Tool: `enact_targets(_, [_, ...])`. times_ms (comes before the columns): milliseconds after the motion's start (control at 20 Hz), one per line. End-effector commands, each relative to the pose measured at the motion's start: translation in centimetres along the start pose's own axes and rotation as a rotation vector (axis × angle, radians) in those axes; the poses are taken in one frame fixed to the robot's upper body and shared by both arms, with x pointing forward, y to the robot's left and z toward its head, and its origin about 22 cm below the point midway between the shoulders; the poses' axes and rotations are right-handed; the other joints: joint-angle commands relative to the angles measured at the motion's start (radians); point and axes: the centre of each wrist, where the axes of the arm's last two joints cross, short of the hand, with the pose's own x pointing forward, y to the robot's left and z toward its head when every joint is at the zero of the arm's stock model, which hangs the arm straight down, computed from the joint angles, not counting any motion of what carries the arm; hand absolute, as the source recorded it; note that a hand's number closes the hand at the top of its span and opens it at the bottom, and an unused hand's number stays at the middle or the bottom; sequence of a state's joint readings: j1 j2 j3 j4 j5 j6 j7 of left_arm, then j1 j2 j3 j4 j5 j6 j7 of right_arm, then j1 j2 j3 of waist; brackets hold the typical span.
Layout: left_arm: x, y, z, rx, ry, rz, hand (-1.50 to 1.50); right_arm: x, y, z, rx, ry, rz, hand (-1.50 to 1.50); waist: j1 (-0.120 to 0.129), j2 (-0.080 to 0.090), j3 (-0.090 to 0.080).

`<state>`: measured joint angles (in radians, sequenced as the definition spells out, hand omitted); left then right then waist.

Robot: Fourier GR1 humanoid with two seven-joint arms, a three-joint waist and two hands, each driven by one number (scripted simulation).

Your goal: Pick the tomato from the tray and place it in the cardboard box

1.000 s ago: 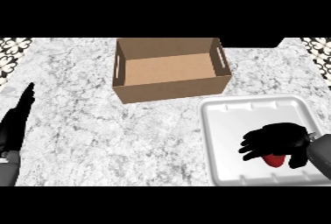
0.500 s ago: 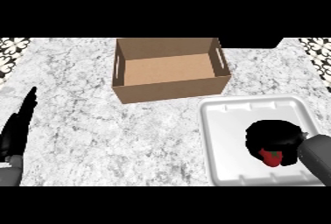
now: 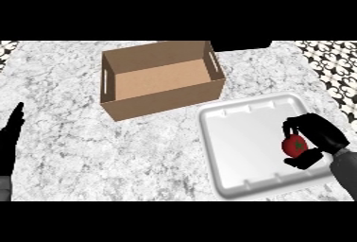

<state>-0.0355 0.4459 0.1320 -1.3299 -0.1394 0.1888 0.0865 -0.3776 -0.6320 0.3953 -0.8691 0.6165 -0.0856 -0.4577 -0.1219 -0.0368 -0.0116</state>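
A red tomato (image 3: 293, 145) with a dark stem spot is held over the right part of the white tray (image 3: 241, 137). My right hand (image 3: 322, 137) is shut on it, fingers above and thumb below. The open cardboard box (image 3: 159, 78) stands on the marble counter up and left of the tray, with nothing visible inside. My left hand (image 3: 12, 134) rests open at the left edge, fingers pointing up.
The marble counter (image 3: 90, 151) spreads between the left hand and the tray. A dark patterned strip (image 3: 332, 61) runs along the far right edge. The box has slot handles in its short sides.
My right hand has closed round the tomato and turned, so the tomato now shows between fingers and thumb. It has shifted right over the tray. The left hand stays still.
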Motion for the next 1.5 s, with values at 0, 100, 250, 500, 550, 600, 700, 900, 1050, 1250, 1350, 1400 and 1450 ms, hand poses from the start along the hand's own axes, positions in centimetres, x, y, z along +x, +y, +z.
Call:
enact_targets(0, [-0.8,0.9,0.3,0.034,0.028,-0.01,0.0,-1.0,1.0,0.8,-0.182,0.422,-0.099,1.5,-0.03,-0.013,0.001])
enact_targets(100, [-1.1,1.0,0.5,0.031,0.027,-0.017,0.0,0.2,0.5,-0.4,-0.276,0.512,-0.119,1.5,-0.015,-0.016,-0.002])
enact_targets(250, [-1.1,1.1,0.6,0.027,0.022,-0.017,0.0,3.0,-3.5,-3.3,-0.502,0.539,-0.098,1.5,0.013,-0.021,-0.004])
enact_targets(500, [-0.7,0.5,0.5,-0.01,-0.008,-0.009,0.0,11.0,-6.7,-7.1,-0.671,0.477,-0.033,1.5,0.053,-0.007,-0.001])
enact_targets(550, [0.1,-0.3,0.1,-0.019,-0.021,0.004,0.0,13.1,-7.7,-8.0,-0.709,0.476,-0.04,1.5,0.058,0.0,0.001])
enact_targets(600, [0.0,-0.6,0.1,-0.035,-0.018,0.0,0.0,15.2,-7.5,-8.6,-0.7,0.475,-0.041,1.5,0.06,0.004,0.001])
enact_targets(700, [0.3,-0.2,0.2,-0.029,-0.042,0.0,0.0,19.1,-8.3,-9.1,-0.695,0.49,-0.06,1.5,0.079,0.004,0.003])
enact_targets(900, [2.5,-0.2,-0.8,-0.056,-0.059,-0.01,0.0,27.0,-12.4,-9.7,-0.74,0.506,-0.134,1.5,0.109,0.021,0.009])
enact_targets(1050, [3.1,-1.9,-0.6,-0.071,-0.077,0.019,0.0,30.4,-13.9,-10.9,-0.769,0.533,-0.193,1.5,0.127,0.034,0.011])
enact_targets(1250, [1.8,-1.0,-0.2,-0.064,-0.091,0.002,0.0,31.5,-15.6,-12.9,-0.791,0.555,-0.233,1.5,0.135,0.037,0.011])
enact_targets(1350, [2.4,-1.6,-1.1,-0.07,-0.105,0.01,0.0,30.4,-16.8,-14.7,-0.793,0.579,-0.293,1.5,0.14,0.041,0.011])
enact_targets(1400, [1.9,-2.1,0.0,-0.102,-0.104,0.026,0.0,30.4,-19.1,-14.9,-0.791,0.592,-0.326,1.5,0.15,0.042,0.011])
enact_targets(1450, [3.2,-4.0,-0.5,-0.089,-0.094,0.008,0.0,30.2,-16.8,-16.3,-0.795,0.585,-0.347,1.5,0.152,0.047,0.012])
